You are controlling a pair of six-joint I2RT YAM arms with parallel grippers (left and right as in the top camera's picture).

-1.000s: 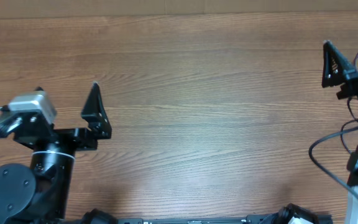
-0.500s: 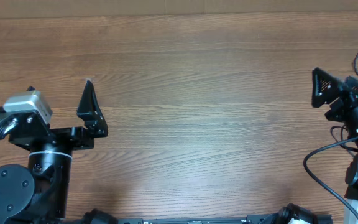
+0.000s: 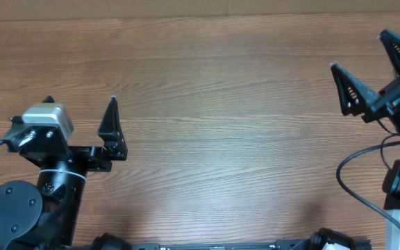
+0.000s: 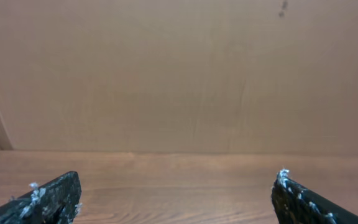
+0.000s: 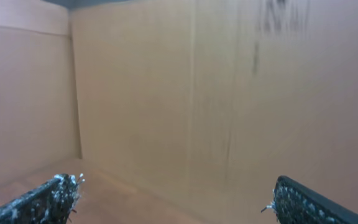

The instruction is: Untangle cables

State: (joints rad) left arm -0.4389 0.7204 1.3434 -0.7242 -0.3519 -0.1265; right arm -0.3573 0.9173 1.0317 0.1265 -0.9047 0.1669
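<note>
- Black and thin as the cables should be, only the overhead view shows any of them. Overhead there is only wood grain between the arms, and both wrist views look out over bare boards. The cables lie at the right edge, partly hidden by the right arm.
- Another dark cord in sight is the thicker wire looping by the right arm's base. That is the robot's own wiring, not part of the task.
- The left claw sits high at the left side of the surface with its jaws spread wide and nothing between them. From its own view the two fingertips stand at opposite bottom corners, with only wood and the tan wall in the gap.
- The right claw is at the far right edge, also gaping and empty, and angled toward the back. Its wrist view faces the wall's corner rather than down at the boards.
- My reading is that both arms are apart with jaws ready — the right one is moving and turning, with thin cables on the table by it.
- The grey wrist camera on the left arm looks level across the surface, so a cord laid in front of it should come into view.
</note>
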